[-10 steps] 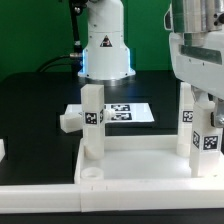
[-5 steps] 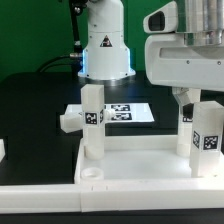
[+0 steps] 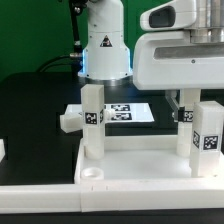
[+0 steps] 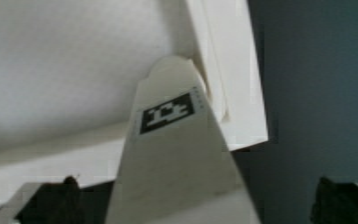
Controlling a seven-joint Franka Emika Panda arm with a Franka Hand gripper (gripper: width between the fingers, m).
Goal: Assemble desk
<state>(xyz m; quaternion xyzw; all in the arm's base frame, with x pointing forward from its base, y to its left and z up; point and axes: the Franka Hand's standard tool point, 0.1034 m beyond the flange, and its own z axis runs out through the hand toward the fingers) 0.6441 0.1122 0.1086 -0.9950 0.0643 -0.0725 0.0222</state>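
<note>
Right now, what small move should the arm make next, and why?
Probably close the fingers on the right leg, then turn it. The gripper is already down around the upper part of that upright leg, its fingers apart on either side and not yet touching, so closing would let it grip and turn the leg.

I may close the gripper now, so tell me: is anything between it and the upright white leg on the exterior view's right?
Nothing visible is. The gripper is already down around the upper part of the upright white plastic leg standing in the white rimmed tabletop. In the wrist view the tagged leg rises between the dark fingertips, the gap unobstructed.
</note>
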